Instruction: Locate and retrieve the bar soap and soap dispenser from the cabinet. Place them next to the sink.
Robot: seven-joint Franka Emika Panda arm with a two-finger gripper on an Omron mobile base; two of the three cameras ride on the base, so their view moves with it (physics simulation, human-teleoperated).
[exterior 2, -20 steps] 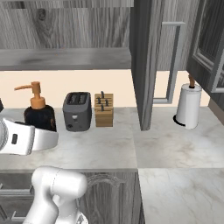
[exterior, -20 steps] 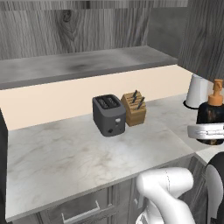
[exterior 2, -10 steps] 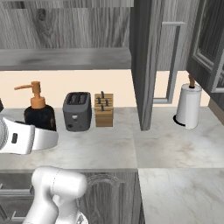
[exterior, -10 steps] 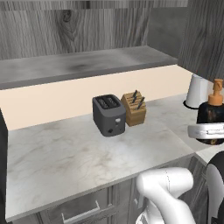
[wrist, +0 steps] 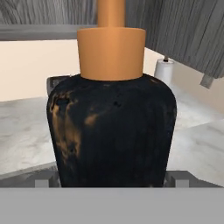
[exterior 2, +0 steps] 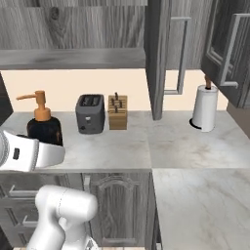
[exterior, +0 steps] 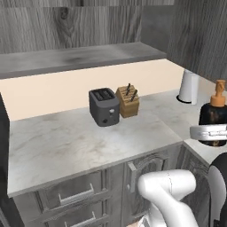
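The base has moved since a moment ago, but the end effector (wrist: pixel 112 183) stays clamped low on the soap dispenser (wrist: pixel 112 131), upright above the surface (exterior: pixel 80 142), seemingly rigid, slick, top-heavy.

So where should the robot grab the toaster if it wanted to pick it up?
Probably across the toaster's two long flat sides, coming from above. It stands upright on the counter, and the knife block crowds one side, so fingers need care there.
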